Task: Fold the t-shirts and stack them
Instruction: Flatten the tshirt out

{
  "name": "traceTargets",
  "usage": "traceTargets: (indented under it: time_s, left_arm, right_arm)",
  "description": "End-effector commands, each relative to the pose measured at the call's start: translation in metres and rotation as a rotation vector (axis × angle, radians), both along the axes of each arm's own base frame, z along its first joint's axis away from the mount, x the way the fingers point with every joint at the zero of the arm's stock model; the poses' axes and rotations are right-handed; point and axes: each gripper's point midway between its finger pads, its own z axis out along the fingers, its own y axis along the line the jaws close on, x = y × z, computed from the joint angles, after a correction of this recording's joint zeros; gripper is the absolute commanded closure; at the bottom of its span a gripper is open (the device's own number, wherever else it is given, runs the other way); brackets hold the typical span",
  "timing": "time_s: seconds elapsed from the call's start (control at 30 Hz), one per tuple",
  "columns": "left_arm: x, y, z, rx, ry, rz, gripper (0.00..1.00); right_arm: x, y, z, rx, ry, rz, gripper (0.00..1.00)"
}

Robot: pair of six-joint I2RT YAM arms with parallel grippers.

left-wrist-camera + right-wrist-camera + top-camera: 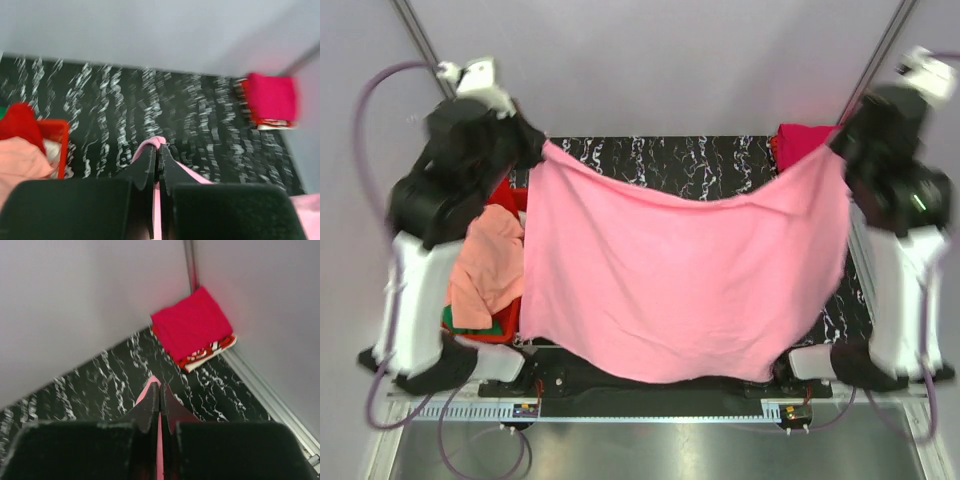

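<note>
The light pink t-shirt (690, 280) hangs spread between the two arms above the black marbled desk (700, 165), sagging in the middle. Its lower edge drapes toward the near side. The left hand (159, 150) is pressed together on a far-left corner of the cloth, and the right hand (160, 387) pinches the far-right corner the same way.

The step looks like laying the shirt flat for folding. To do it well, both hands should stay level and pull gently apart to take out the sag. They should then lower together so the hanging edge lands first and the cloth settles without wrinkles. It should land away from the folded magenta t-shirt (805, 140) in the far right corner and the crate (505, 330) holding a salmon t-shirt (490, 265) on the left.
</note>
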Motion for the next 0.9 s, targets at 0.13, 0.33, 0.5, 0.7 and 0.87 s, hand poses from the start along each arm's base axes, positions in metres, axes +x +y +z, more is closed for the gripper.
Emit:
traceTargets:
  time_s: [0.13,0.33,0.5,0.7,0.87]
  left_arm:
    - [0.201,0.009,-0.255,0.009,0.672,0.097,0.93]
    - [0.236,0.024,-0.292,-0.046,0.789,0.118,0.21]
    - [0.196,0.038,-0.297,-0.021,0.778,0.164,0.10]
    - [0.133,0.035,-0.289,0.008,0.753,0.094,0.10]
    - [0.061,0.046,-0.303,0.090,0.725,0.035,0.10]
  right_arm:
    - [0.247,0.063,-0.185,0.060,0.423,0.181,0.90]
    - [0.285,0.085,-0.290,0.097,0.616,0.296,0.00]
    - [0.253,0.088,-0.257,0.142,0.514,0.318,0.00]
    - [0.235,0.101,-0.277,0.201,0.553,0.379,0.00]
    - [0.252,0.099,-0.310,0.212,0.630,0.373,0.03]
